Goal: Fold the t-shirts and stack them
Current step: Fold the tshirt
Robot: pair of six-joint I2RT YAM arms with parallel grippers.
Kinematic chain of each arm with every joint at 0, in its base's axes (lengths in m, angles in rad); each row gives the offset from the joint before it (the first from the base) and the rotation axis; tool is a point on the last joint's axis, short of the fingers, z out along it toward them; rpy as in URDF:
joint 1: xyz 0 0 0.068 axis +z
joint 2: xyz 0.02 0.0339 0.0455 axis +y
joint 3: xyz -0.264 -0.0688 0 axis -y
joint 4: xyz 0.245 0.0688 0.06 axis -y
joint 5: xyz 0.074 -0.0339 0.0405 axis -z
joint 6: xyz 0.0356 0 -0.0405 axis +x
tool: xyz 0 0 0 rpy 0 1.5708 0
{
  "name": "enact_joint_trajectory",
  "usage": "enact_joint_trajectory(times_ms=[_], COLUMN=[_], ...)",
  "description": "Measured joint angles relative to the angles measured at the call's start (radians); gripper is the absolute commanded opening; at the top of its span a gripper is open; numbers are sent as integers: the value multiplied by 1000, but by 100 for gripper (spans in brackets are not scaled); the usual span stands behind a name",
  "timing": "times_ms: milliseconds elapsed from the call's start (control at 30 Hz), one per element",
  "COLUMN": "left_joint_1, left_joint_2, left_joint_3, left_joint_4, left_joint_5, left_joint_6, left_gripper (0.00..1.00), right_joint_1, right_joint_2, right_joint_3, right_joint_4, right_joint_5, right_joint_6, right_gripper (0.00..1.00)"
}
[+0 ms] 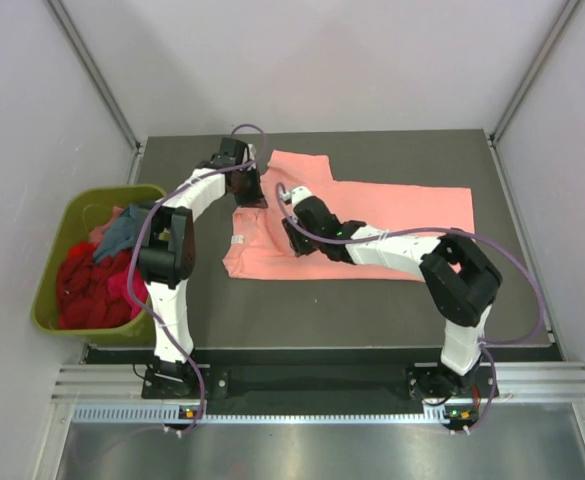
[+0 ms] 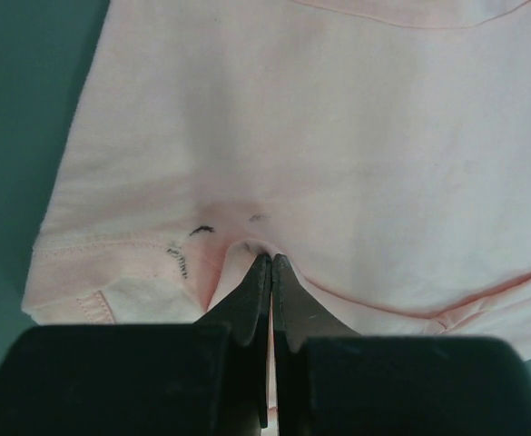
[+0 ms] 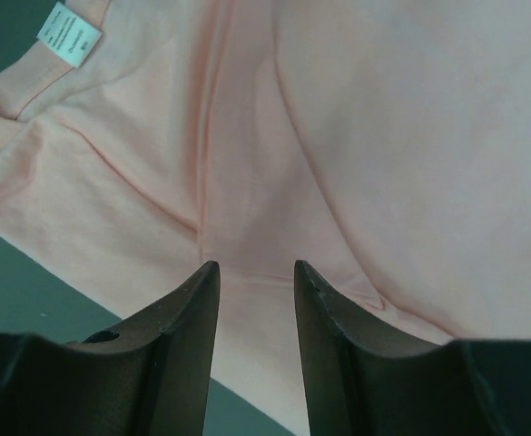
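Note:
The large salmon-pink t-shirt [image 1: 392, 205] lies spread on the dark table. My left gripper [image 1: 252, 190] is shut on a pinch of the pink shirt [image 2: 338, 136] near its left side, the cloth drawn up between the fingertips [image 2: 270, 263]. My right gripper [image 1: 294, 232] is open just above the shirt [image 3: 383, 136] near its near-left part, nothing between its fingers. A white label [image 3: 69, 33] shows at the shirt's edge. Red, magenta and teal-blue shirts [image 1: 97, 275] lie piled in the bin.
The olive-green bin [image 1: 54, 250] stands off the table's left edge. Bare dark table [image 1: 312, 310] lies in front of the pink shirt and behind it at the far right. Grey walls close in on both sides.

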Motion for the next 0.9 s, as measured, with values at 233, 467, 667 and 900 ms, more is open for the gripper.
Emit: enact_joint_trajectory(times_ms=[233,467,667,900], left_joint_1=[0,0,0,0], left_joint_2=[5,11,11,11], left_joint_3=[0,0,0,0], left_joint_4=[26,43,45,51], left_joint_5=[40,61,62,74], left_joint_6=[0,0,0,0], left_gripper=[0,0,0,0], right_joint_1=[76,98,112,126], right_joint_2=[95,114,135,146], right_joint_3=[67,88,96,96], right_joint_4=[9,14,15,16], right_joint_5=[64,148,192,210], right_joint_6=[-108,-165,-193,-200], right_gripper=[38,39,39,39])
